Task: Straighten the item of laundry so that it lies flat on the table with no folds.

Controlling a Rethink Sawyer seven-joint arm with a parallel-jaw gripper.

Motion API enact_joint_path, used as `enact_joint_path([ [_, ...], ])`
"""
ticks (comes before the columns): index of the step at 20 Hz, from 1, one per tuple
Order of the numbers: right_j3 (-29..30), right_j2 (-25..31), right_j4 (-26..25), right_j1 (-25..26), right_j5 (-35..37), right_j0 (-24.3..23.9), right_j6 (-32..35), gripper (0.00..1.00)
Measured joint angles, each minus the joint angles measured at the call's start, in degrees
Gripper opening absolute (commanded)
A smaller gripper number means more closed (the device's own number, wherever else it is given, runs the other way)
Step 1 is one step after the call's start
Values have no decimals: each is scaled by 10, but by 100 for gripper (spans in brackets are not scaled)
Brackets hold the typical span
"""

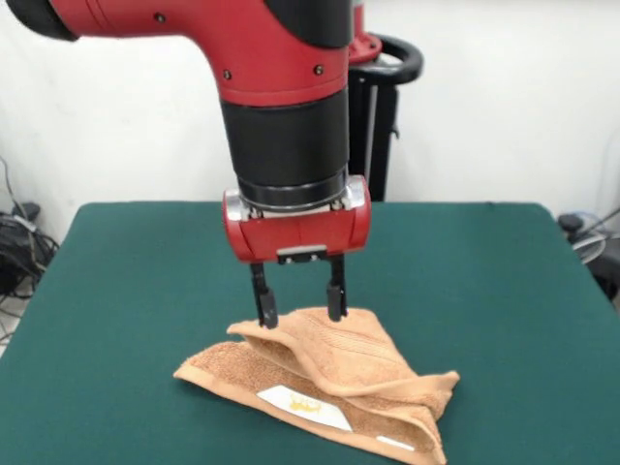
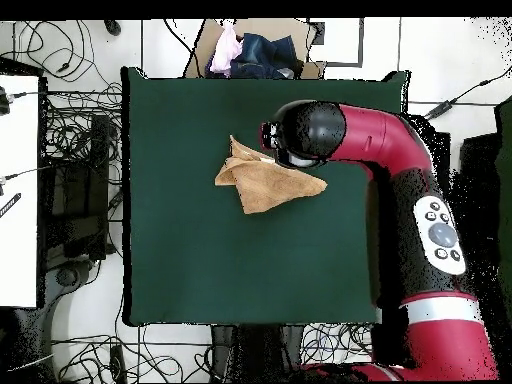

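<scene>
The item of laundry [image 1: 325, 383], a peach-orange towel, lies crumpled and folded over itself near the front middle of the green table [image 1: 126, 291]. A white label shows on its lower layer. My gripper [image 1: 300, 312] hangs straight down over the towel's rear fold. It is open, with both fingertips [image 1: 265, 315] at the fold's top edge and nothing pinched between them. From overhead the towel [image 2: 262, 181] is a folded wedge on the table [image 2: 200, 250], and the arm's wrist [image 2: 300, 135] covers only its top edge and hides the gripper.
A cardboard box of clothes [image 2: 255, 50] stands just beyond the table's top edge in the overhead view. Cables [image 2: 75, 130] and a white desk [image 2: 18, 190] lie to the left. The arm's red links [image 2: 430, 220] run along the table's right side.
</scene>
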Motion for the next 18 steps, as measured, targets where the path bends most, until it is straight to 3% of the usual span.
enact_joint_path([
  [11,-29,41,-2,37,0,-14,-116,100],
  [18,-29,41,-2,50,0,-15,-129,100],
])
